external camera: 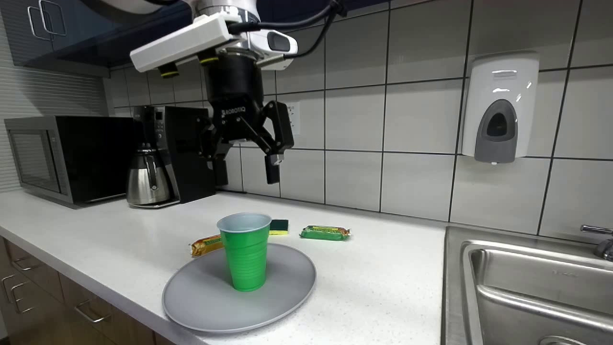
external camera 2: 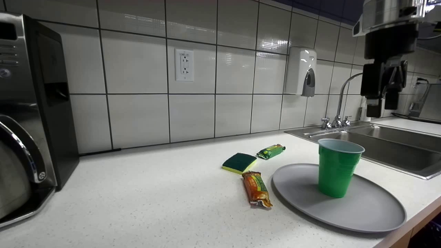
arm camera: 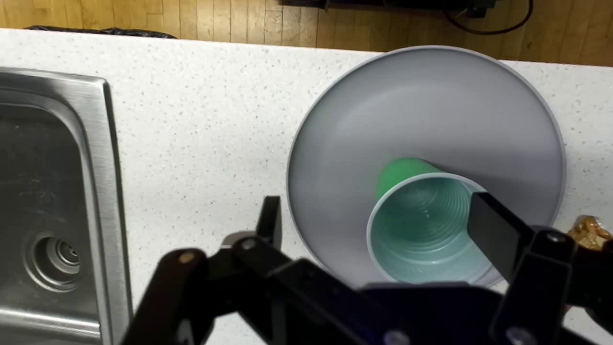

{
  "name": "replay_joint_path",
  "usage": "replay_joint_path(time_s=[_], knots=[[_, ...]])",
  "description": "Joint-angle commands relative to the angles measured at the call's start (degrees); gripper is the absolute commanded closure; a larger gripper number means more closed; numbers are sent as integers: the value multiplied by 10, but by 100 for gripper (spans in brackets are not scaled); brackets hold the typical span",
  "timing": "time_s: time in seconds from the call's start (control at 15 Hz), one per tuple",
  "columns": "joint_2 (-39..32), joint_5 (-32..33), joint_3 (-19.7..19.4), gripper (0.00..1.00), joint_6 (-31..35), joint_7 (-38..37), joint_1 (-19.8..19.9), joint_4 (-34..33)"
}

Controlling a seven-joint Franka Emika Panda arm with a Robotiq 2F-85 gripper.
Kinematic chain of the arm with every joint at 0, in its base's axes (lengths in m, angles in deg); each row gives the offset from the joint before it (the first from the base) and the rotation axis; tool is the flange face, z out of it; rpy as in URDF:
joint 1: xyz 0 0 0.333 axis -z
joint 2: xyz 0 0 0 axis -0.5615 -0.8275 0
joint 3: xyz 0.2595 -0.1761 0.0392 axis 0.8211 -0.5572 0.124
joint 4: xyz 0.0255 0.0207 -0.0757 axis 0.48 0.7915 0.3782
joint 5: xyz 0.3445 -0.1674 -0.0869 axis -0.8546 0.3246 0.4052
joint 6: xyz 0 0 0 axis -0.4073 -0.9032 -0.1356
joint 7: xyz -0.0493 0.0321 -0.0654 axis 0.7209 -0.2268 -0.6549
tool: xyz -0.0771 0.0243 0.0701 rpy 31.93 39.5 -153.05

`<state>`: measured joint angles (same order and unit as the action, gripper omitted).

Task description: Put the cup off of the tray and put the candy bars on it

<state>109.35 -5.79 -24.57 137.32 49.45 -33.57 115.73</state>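
The bright green cup (external camera: 246, 261) stands upright on the round grey tray (external camera: 196, 297); both also show in an exterior view, the cup (external camera 2: 336, 172) and the tray (external camera 2: 375, 215). My gripper (external camera: 246, 172) is open and empty, above the cup and apart from it. In the wrist view, the cup's pale inside (arm camera: 426, 225) lies below the jaws (arm camera: 377, 211), nearer the right finger, which hides part of its rim. A yellow-gold candy bar (external camera 2: 256, 189) lies on the counter beside the tray. A green candy bar (external camera 2: 271, 151) lies farther back. A second green bar cannot be made out.
A green and yellow sponge (external camera 2: 239, 162) lies between the bars. A steel sink (external camera: 527, 287) is set into the counter beyond the tray. A coffee maker (external camera: 187, 148) with a steel jug and a microwave (external camera: 91, 158) stand along the wall. The tray reaches the counter's front edge.
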Motion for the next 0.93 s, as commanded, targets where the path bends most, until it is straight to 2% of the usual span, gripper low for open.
replay_joint_path(time_s=[0.0, 0.87], knots=[[-24, -12, 3, 0, 32, -10, -1, 7], [-92, -9, 1, 0, 131, 5, 0, 18]])
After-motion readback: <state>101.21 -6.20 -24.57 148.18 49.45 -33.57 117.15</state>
